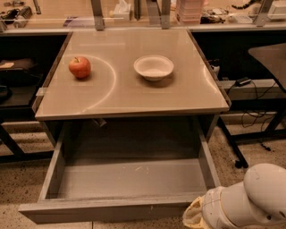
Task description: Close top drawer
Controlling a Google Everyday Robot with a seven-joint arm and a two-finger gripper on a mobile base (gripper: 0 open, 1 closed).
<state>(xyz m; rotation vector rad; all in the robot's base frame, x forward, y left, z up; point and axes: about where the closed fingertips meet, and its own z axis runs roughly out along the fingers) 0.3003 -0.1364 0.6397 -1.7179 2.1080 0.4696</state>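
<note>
The top drawer (107,210) is pulled far out from under the table; its rectangular grey tray (134,179) is empty, with small pale scratches on the floor. My white arm (250,201) reaches in from the bottom right, and its cream-coloured gripper (196,215) sits at the right end of the drawer's front. My gripper lies at the bottom edge of the view, in sight.
The beige tabletop (187,98) carries a red apple (79,67) at the left and a white bowl (153,67) in the middle. A dark table (272,58) and cables (250,85) stand at the right. A shelf with clutter (120,9) runs behind.
</note>
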